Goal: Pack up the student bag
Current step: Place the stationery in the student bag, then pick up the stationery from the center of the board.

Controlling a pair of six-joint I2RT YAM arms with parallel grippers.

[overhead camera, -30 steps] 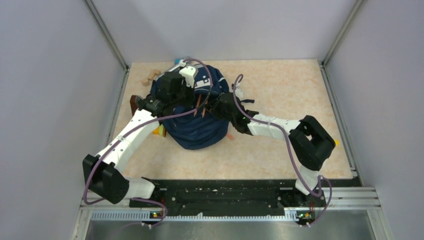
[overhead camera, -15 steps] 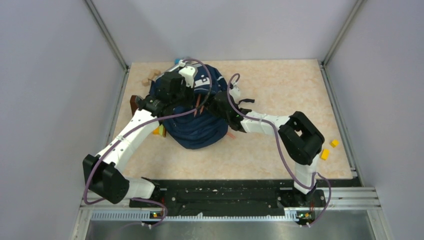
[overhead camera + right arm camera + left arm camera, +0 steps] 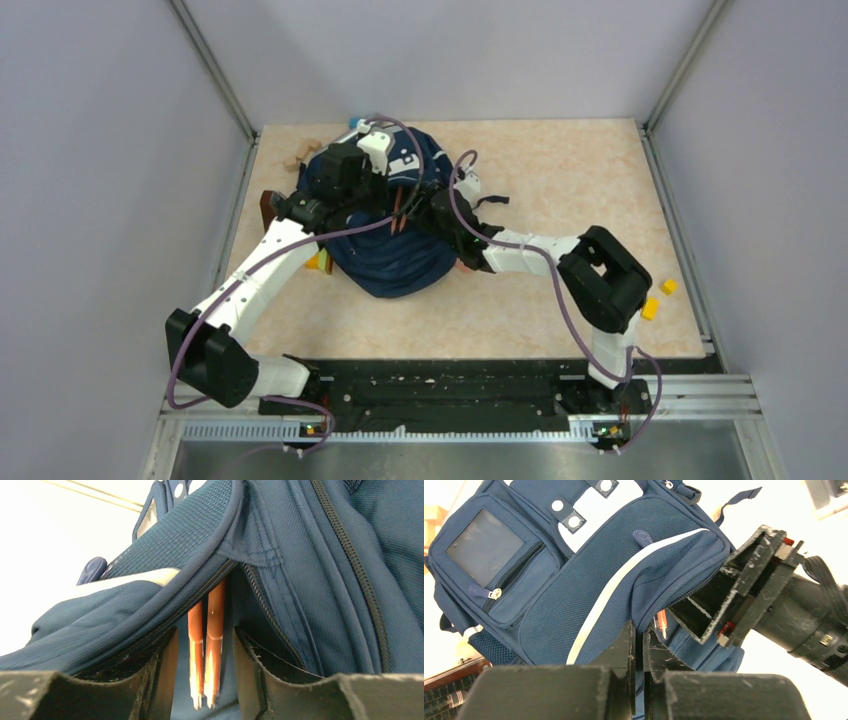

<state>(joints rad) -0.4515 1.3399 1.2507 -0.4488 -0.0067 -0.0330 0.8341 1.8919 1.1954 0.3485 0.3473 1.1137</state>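
Right wrist view: the right claw [image 3: 205, 640] is spread, with two orange pens [image 3: 214, 625] loose between its fingers, partway into the student bag [image 3: 310, 555] on the tabletop's [image 3: 560, 160] far left half. The left claw [image 3: 639, 637] pinches the bag's flap up. I'd nudge them deeper; the zipper lip could snag. The yellow blocks [image 3: 650, 308] sit well off right.
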